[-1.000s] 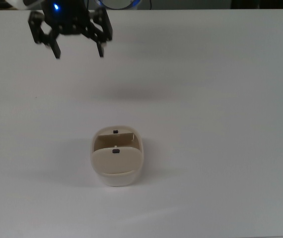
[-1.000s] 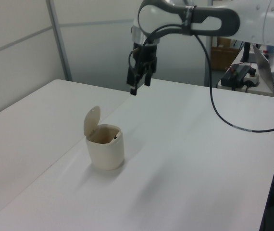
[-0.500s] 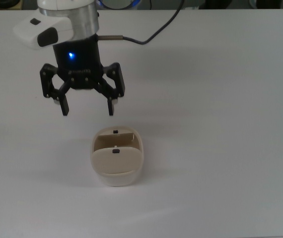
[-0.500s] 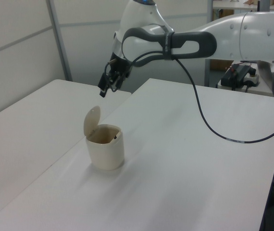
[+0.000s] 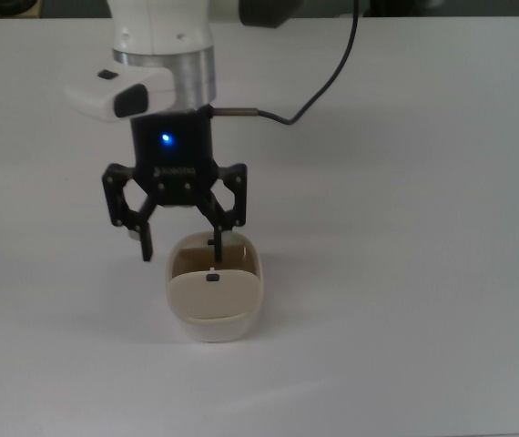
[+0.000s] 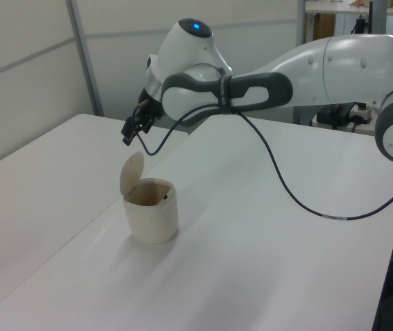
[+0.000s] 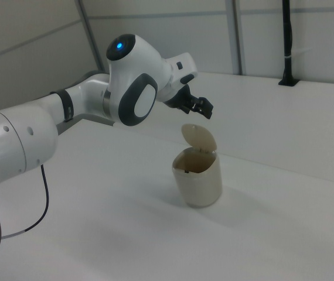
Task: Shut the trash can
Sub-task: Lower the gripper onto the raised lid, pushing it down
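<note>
The trash can (image 5: 214, 319) is a small cream-beige bin standing on the white table. Its swing lid (image 5: 215, 293) is tipped up, carries a tiny black mark, and leaves the opening bare. In the left view the trash can (image 6: 152, 212) has its lid (image 6: 132, 172) standing upright on the left view's left side. My gripper (image 5: 180, 248) is open and hovers above the can's far edge, with one fingertip (image 5: 215, 246) over the opening. The gripper (image 6: 128, 133) sits just above the lid's top without touching it. In the right view the gripper (image 7: 204, 109) hangs over the lid (image 7: 199, 138).
The white table (image 5: 405, 273) spreads around the can on all sides. A black cable (image 5: 328, 82) trails from my wrist toward the top view's upper right. A grey partition wall with a metal post (image 6: 83, 55) stands behind the table in the left view.
My gripper travelled from the top view's upper left edge down toward the can and now hovers over its opening. It stayed open, and the lid has not moved.
</note>
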Controlling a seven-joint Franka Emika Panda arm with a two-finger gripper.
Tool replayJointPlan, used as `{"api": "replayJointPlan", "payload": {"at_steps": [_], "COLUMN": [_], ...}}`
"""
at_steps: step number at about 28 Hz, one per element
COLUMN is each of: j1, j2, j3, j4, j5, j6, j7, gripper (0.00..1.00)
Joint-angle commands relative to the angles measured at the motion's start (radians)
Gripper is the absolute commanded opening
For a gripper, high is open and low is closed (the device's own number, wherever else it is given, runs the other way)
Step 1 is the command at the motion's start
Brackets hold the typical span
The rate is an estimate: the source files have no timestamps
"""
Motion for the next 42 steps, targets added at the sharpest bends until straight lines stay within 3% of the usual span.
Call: {"api": "replayJointPlan", "payload": {"at_steps": [1, 4, 7, 19, 27, 42], "j1": [0.018, 0.018, 0.02, 0.023, 0.023, 0.023], "j2": [0.028, 0.048, 0.06, 0.063, 0.056, 0.052], "j3": [-0.002, -0.002, -0.002, -0.002, 0.003, 0.014], "j4": [-0.002, 0.001, 0.001, -0.008, -0.013, -0.014], "j5": [-0.068, -0.083, -0.088, -0.109, -0.105, -0.105], "j6": [0.078, 0.118, 0.141, 0.116, -0.141, -0.278], "j7": [0.064, 0.093, 0.096, 0.082, -0.054, -0.129], "gripper": [0.36, 0.11, 0.0, 0.0, 0.0, 0.0]}}
